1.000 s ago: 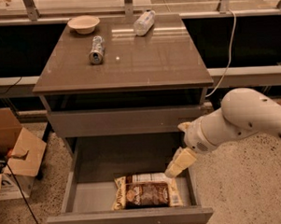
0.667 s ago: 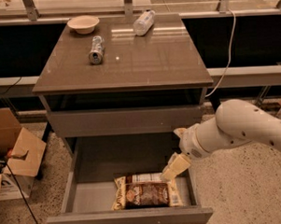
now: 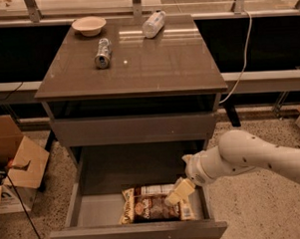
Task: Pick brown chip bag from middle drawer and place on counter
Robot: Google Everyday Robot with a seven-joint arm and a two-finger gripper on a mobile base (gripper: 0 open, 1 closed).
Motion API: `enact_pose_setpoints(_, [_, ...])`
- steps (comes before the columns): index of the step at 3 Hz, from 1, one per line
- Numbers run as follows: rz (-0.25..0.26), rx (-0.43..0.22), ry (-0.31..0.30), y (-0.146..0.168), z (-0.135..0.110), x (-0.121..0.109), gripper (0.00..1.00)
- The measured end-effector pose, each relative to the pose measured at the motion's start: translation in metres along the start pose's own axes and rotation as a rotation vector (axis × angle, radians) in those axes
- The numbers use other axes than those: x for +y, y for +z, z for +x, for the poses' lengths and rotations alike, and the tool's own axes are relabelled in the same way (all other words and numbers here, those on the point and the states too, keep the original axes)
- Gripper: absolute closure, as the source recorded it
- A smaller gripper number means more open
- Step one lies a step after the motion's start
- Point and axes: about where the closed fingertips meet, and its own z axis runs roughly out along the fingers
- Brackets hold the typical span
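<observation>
We see the brown chip bag [image 3: 151,209] lying flat on the floor of the middle drawer [image 3: 140,233]. It sits toward the drawer's front and right of centre, dark face up, with a pale edge at each end. The drawer is pulled well out from the cabinet.

The tool [image 3: 174,197] is down inside the drawer, over the bag's upper right corner. It slants down and to the left from the white arm [image 3: 251,157], which comes in from the right side. The tool is spread, but we cannot tell whether it touches the bag.

Above the drawer there is a flat grey panel front [image 3: 135,129], and above that an open dark gap under the top. The glossy brown tabletop [image 3: 158,71] carries three things along its far half. A pale bowl [image 3: 89,26] stands at the far left corner, a silver can [image 3: 102,53] lies on its side just in front of it, and a clear bottle [image 3: 153,24] lies near the far edge, about mid-width.

Open cardboard boxes [image 3: 22,164] stand on the speckled floor to the left of the cabinet. A cable [image 3: 244,52] hangs down behind it on the right.
</observation>
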Motion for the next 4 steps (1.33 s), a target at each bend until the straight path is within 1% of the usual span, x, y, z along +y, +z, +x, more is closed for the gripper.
enact_pose_setpoints(2, [-0.026, 0.022, 0.152, 0.060, 0.053, -0.020, 0.00])
enact_pose_setpoints(3, [-0.040, 0.025, 0.212, 0.087, 0.075, -0.028, 0.00])
enact_pose_setpoints(4, [-0.055, 0.031, 0.288, 0.112, 0.097, -0.031, 0.00])
